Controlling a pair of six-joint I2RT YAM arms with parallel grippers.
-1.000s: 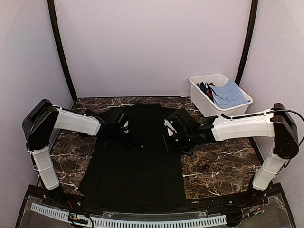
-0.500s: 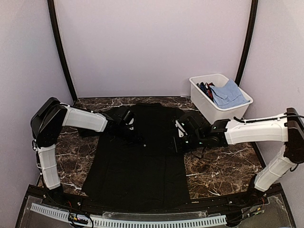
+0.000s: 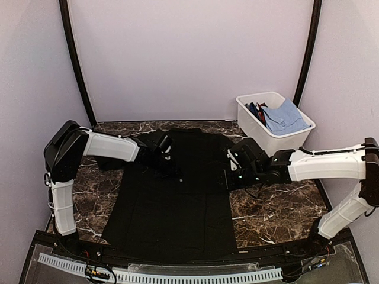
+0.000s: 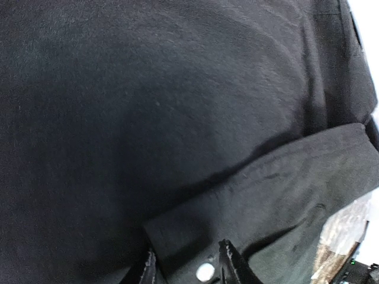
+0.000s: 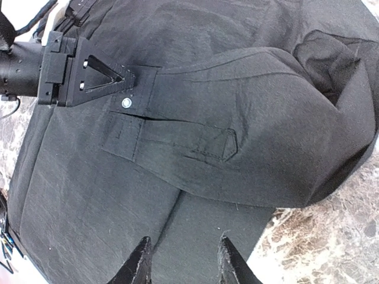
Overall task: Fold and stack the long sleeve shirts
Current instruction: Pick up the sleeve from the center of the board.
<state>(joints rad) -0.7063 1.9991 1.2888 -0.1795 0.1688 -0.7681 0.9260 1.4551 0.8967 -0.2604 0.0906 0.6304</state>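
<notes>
A plain black long sleeve shirt (image 3: 177, 201) lies spread flat on the marble table (image 3: 278, 207), hem toward the arm bases. Its right sleeve is folded across the chest, and the cuff (image 5: 177, 139) with a small white button (image 5: 126, 103) lies flat there. My left gripper (image 3: 170, 165) is low over that cuff; its fingertips straddle the cuff corner (image 4: 266, 195) and the button (image 4: 205, 272), apart and not pinching. It also shows in the right wrist view (image 5: 130, 80). My right gripper (image 3: 228, 177) is open and empty over the shirt's right edge (image 5: 183, 260).
A white bin (image 3: 260, 133) stands at the back right with a folded light blue shirt (image 3: 287, 115) and darker cloth in it. Bare marble shows beside the shirt's right side (image 5: 331, 236). Purple walls close in the back and sides.
My right gripper has drawn back to the right, off the chest toward the shirt's right edge. My left gripper has shifted slightly up and right over the cuff. The shirt has slid slightly to the right.
</notes>
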